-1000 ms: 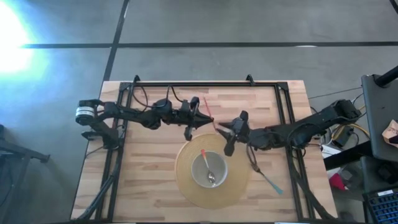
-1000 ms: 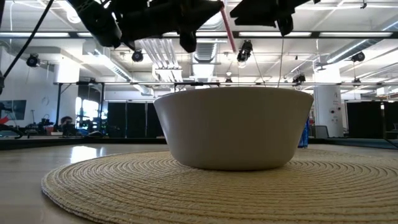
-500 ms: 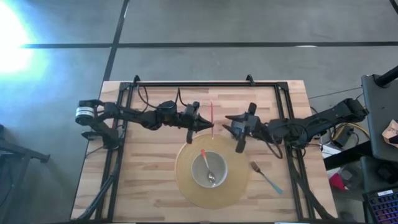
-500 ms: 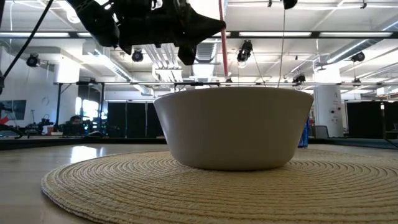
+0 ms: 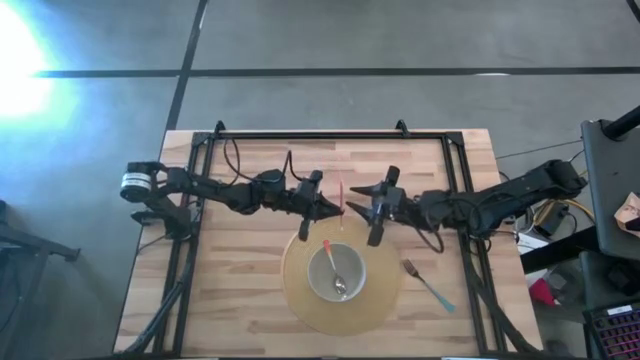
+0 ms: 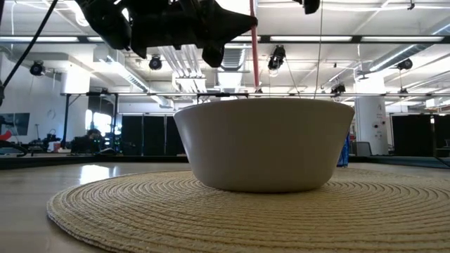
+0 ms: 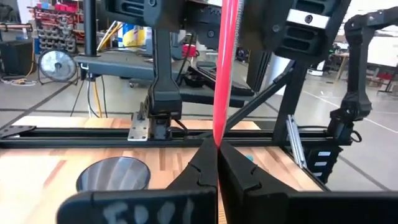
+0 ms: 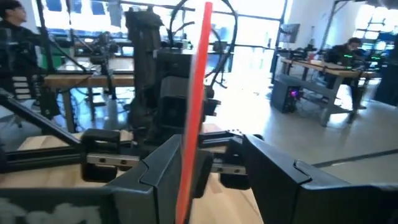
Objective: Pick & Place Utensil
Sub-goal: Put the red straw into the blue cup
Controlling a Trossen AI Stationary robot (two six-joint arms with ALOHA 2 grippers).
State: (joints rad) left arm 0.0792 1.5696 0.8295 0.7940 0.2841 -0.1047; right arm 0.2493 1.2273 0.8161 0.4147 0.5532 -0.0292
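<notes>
My left gripper [image 5: 340, 211] is shut on a utensil with a thin red handle [image 5: 340, 193], just beyond the far rim of a white bowl [image 6: 264, 144]. The handle stands upright [image 6: 253, 49]; its lower end is hidden behind the bowl. My right gripper [image 5: 358, 210] is open, facing the left one. In the right wrist view its fingers stand on either side of the handle [image 8: 194, 106]; I cannot tell whether they touch it. The bowl [image 5: 313, 275] sits on a round woven placemat [image 5: 300, 300] and holds a metal spoon [image 5: 339, 281] with a red-tipped handle [image 5: 326, 246]. My left gripper pinches the red handle [image 7: 217, 134] between its two fingertips [image 7: 202, 165]. The fingers come level from the table's left and lie across the handle. The handle stands upright, rising above the fingers and reaching down behind the bowl's rim [image 6: 256, 88]. The part below the fingers is hidden in the left wrist view.
A fork with a blue handle [image 5: 428, 284] lies on the wood to the right of the placemat. Black frame rails [image 5: 330, 136] run along the table's far and side edges. The placemat [image 6: 140, 211] fills the near middle of the table.
The red handle has gone from slanted to upright in my left gripper, which has edged toward the bowl. My right gripper drew back toward the table's right edge, away from the handle, then came back toward it with its fingers apart.
</notes>
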